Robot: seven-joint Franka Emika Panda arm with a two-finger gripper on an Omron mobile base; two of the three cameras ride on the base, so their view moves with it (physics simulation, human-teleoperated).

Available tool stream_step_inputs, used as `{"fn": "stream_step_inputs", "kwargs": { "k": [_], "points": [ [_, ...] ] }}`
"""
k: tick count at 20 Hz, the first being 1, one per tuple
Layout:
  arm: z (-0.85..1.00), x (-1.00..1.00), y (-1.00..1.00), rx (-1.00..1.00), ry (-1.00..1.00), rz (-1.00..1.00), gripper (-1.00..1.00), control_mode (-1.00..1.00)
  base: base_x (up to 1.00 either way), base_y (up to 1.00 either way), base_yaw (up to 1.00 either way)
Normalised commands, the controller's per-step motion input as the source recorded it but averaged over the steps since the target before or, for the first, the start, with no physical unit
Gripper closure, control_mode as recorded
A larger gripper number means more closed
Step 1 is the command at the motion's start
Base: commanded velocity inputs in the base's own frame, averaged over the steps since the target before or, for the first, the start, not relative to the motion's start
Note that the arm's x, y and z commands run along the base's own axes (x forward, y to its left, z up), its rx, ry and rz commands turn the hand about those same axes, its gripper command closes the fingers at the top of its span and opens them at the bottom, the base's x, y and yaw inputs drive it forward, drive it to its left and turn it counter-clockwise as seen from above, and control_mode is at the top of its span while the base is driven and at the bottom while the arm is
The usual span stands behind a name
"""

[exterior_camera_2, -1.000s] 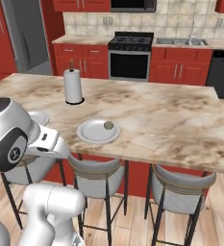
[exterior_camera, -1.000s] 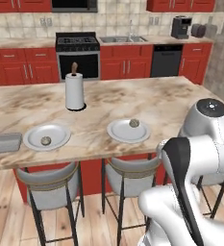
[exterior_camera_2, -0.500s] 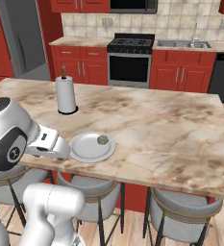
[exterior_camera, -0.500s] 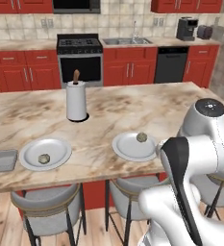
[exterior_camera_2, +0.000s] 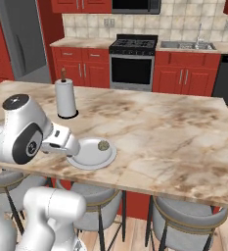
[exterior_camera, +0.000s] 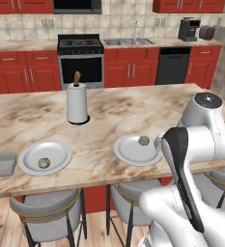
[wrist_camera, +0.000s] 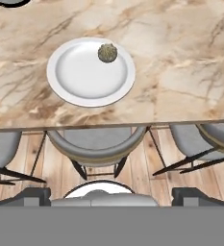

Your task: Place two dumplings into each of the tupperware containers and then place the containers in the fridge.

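Two round white plates lie on the marble island, each with one tan dumpling. The right plate carries a dumpling at its far rim, also seen as plate with dumpling and as plate with dumpling. On the left plate sits another dumpling. A grey tupperware container lies at the counter's left edge. The grey fridge stands far left, doors shut. My gripper hangs open and empty, short of the counter's near edge, level with the right plate.
A paper towel roll stands upright mid-counter behind the plates. Grey stools are tucked under the counter's near edge, one directly below my hand. Red cabinets, a stove and a sink line the back wall.
The whole picture has shifted as the base drove closer to the island. The plates, dumplings and container lie as before, and the gripper has stayed open.
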Motion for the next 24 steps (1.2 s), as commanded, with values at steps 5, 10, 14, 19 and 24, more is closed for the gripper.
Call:
{"fn": "stream_step_inputs", "kwargs": {
  "k": [5, 10, 14, 19, 24],
  "points": [
    [-0.03, 1.0, -0.12, 0.14, 0.11, 0.0, -1.0, -1.0, 0.0, 0.0, 0.0],
    [-0.29, 1.0, -0.01, 0.07, 0.12, 0.0, -1.0, -1.0, 0.0, 0.0, 0.0],
    [-0.69, 0.92, 0.0, 0.0, 0.02, 0.0, -1.0, -1.0, 0.0, 0.0, 0.0],
    [-0.77, 0.91, -0.04, -0.01, 0.0, 0.0, -1.0, -1.0, 0.0, 0.0, 0.0],
    [-0.7, 0.82, -0.26, 0.0, 0.0, 0.0, -1.0, -1.0, 0.0, 0.0, 0.0]
  ]
}}
